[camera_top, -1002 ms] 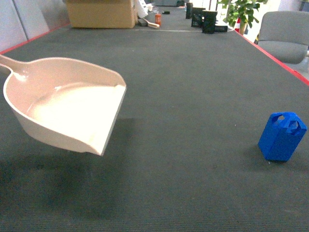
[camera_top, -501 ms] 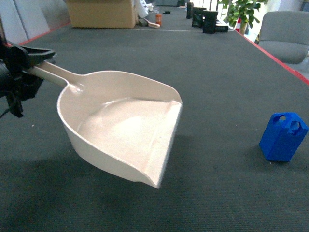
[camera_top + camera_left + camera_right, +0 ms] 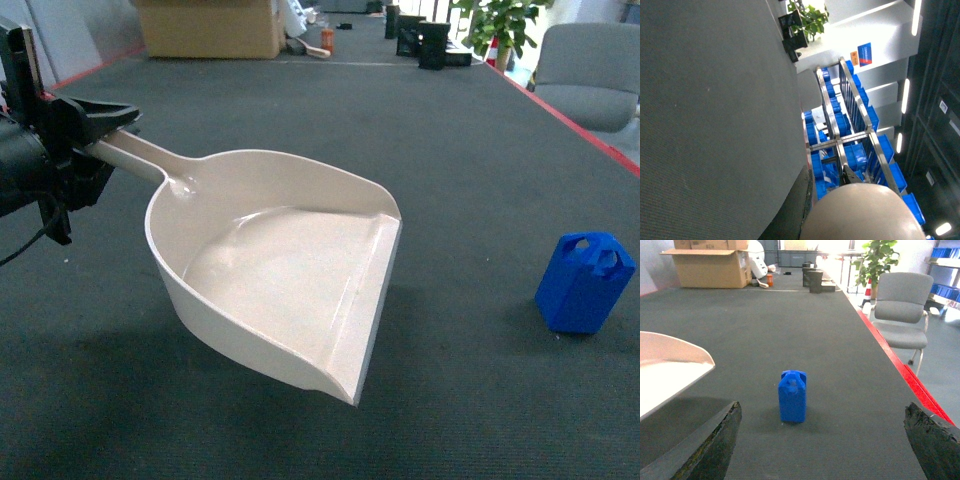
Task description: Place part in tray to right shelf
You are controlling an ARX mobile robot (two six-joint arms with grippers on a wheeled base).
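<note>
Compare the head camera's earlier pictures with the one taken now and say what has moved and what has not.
The tray has travelled rightward and nearer across the head view, toward the part. The left gripper, out of view at first, has come into the picture shut on the tray's handle. The part has stayed upright on the dark table, apart from the tray.
</note>
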